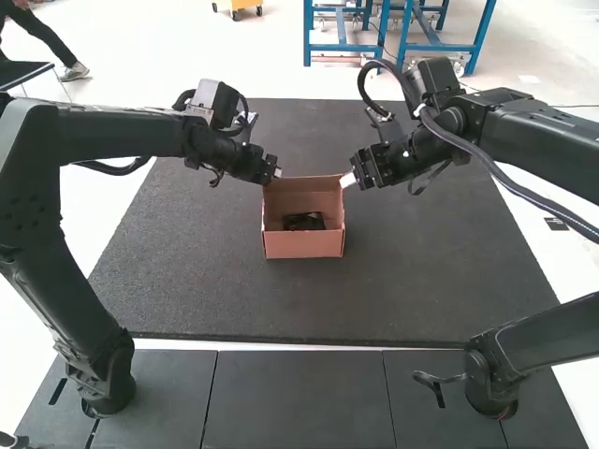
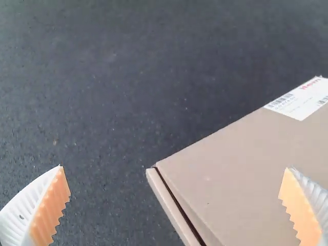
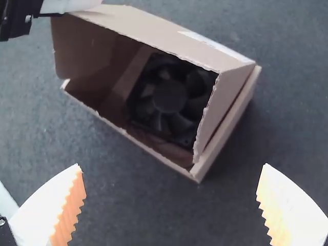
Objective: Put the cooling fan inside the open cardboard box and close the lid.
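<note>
On the dark mat, one brown cardboard box holds one black cooling fan. My left claw and right claw flank it, both spread open.

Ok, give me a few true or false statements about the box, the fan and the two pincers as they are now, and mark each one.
1. The cooling fan already lies inside the cardboard box. True.
2. The lid is shut flat over the box. False: it stands raised, and the box is open.
3. The left pincer and the right pincer are both open. True.
4. The right pincer holds the fan above the box. False: it is open and empty, near the box's far right corner.
5. The box sits on a dark mat. True.
</note>
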{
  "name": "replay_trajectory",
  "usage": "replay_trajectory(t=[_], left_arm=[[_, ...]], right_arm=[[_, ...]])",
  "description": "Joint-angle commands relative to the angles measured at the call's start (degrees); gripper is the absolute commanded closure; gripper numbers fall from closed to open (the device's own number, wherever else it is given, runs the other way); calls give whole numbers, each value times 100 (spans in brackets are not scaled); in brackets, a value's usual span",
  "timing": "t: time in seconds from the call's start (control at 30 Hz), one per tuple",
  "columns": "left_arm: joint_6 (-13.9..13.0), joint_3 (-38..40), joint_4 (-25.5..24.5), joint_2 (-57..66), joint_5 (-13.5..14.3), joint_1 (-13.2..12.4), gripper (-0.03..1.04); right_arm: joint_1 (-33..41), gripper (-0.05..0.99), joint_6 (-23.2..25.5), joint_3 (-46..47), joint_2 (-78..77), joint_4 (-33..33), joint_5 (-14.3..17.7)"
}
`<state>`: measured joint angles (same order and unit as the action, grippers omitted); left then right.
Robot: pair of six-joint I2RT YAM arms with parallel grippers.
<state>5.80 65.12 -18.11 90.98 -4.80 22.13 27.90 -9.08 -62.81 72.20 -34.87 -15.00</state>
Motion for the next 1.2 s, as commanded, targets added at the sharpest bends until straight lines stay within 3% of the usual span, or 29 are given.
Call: replay_trajectory(t=[0.0, 0.57, 1.17], left_arm=[[-62, -8, -61, -10, -188, 37, 5], [-71, -580, -140, -89, -294, 213, 4], [0, -1476, 835, 25, -285, 301, 5]], right_arm=[[14, 18, -50, -30, -40, 7, 41], [14, 18, -41, -48, -40, 7, 41], [22, 18, 56, 5, 13, 16, 41]])
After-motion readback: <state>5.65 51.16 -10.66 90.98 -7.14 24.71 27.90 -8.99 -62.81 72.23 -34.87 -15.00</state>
